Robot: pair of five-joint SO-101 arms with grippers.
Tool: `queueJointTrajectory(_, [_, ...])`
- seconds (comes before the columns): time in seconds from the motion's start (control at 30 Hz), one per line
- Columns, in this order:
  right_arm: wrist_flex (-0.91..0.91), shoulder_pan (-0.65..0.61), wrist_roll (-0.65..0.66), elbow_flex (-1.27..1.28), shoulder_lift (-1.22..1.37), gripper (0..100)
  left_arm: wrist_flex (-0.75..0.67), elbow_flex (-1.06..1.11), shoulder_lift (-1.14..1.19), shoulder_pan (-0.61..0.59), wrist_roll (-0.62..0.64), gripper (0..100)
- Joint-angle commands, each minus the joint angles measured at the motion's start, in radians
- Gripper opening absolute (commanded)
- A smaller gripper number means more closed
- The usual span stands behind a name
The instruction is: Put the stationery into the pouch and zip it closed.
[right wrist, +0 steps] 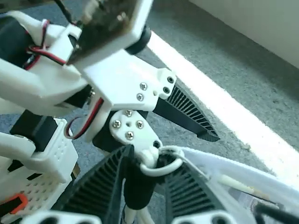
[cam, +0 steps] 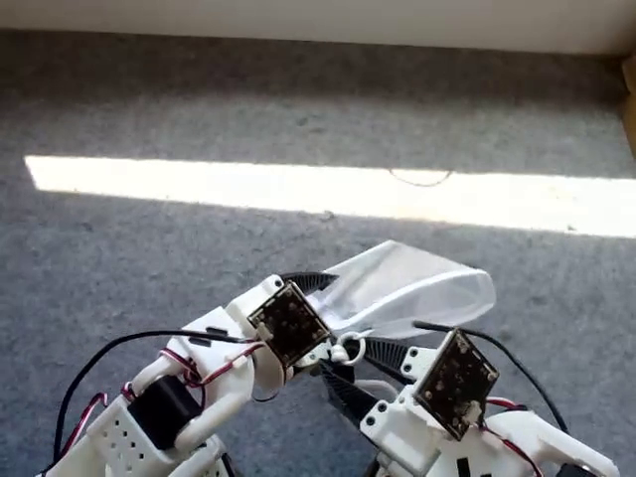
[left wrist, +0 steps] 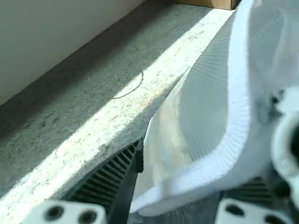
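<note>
A white mesh pouch [cam: 407,288] is held above the grey carpet just ahead of both arms. My left gripper [cam: 320,298] is at its left end, open around the pouch's thick white rim [left wrist: 233,116], with one black finger [left wrist: 112,182] beside the mesh. The white ring of the zipper pull [cam: 349,348] sits at the pouch's near edge. My right gripper [right wrist: 149,161] is shut on this ring [right wrist: 161,167], its two ribbed black fingers on either side of it. Through the mesh [right wrist: 224,172] a thin pale stick shape [right wrist: 233,184] shows inside. The left arm's black finger [right wrist: 187,112] stands close above.
A bright band of sunlight [cam: 298,189] crosses the carpet beyond the pouch. A pale wall [cam: 298,15] closes the far side, and a cardboard box corner [cam: 630,99] sits at the far right. A thin wire loop [cam: 422,179] lies in the sunlit strip.
</note>
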Motion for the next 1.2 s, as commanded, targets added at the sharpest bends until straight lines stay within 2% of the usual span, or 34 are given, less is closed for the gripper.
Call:
queueJointTrajectory(0.0, [0.002,-0.038,0.011,-0.084,0.008,0.5,-0.081,0.01,-0.005,0.018,0.015,25])
queueJointTrajectory(0.2, [-0.002,-0.038,0.011,-0.087,0.008,0.5,-0.081,0.005,-0.007,0.016,0.015,22])
queueJointTrajectory(0.4, [-0.004,-0.025,0.011,-0.093,0.008,0.5,-0.081,0.004,-0.013,0.016,0.012,10])
queueJointTrajectory(0.57, [-0.07,0.14,0.006,-0.087,0.002,0.5,-0.078,0.039,-0.14,0.012,0.012,0])
queueJointTrajectory(0.7, [-0.125,0.246,0.002,-0.085,-0.001,0.5,-0.077,0.128,-0.297,0.015,0.014,1])
queueJointTrajectory(0.83, [-0.134,0.268,-0.035,-0.093,-0.002,0.5,-0.077,0.199,-0.42,0.012,0.014,1])
queueJointTrajectory(0.97, [-0.17,0.269,-0.115,-0.093,-0.002,0.5,-0.077,0.206,-0.412,0.012,0.014,1])
queueJointTrajectory(1.17, [-0.176,0.3,-0.118,-0.093,-0.002,0.5,-0.075,0.203,-0.404,0.01,0.014,1])
